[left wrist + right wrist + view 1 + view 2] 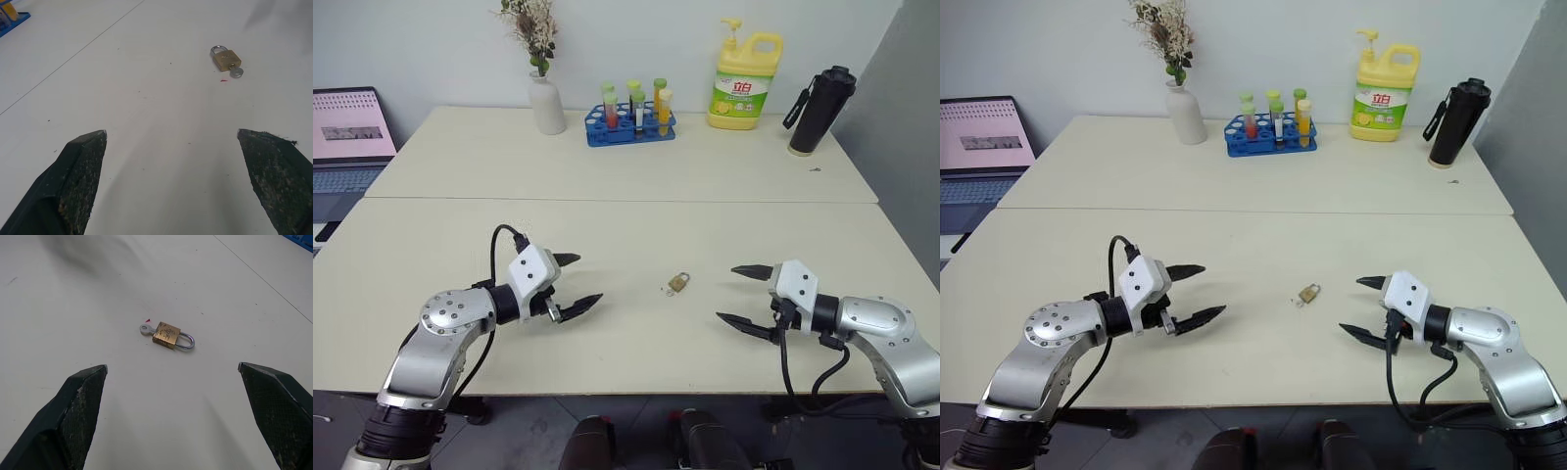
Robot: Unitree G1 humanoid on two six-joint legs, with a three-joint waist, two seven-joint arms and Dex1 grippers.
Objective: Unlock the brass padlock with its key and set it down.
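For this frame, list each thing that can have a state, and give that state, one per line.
brass padlock: lying flat on the table, shackle closed, not held.
key: sticking out of the padlock's bottom.
left gripper: open, empty, off the padlock.
right gripper: open, empty, off the padlock.
laptop: open, screen lit.
black bottle: upright, lid on.

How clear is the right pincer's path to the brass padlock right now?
Probably clear, yes. The right pincer is open and aimed toward the brass padlock, which lies flat on bare table with the key in its base. Nothing lies between them.
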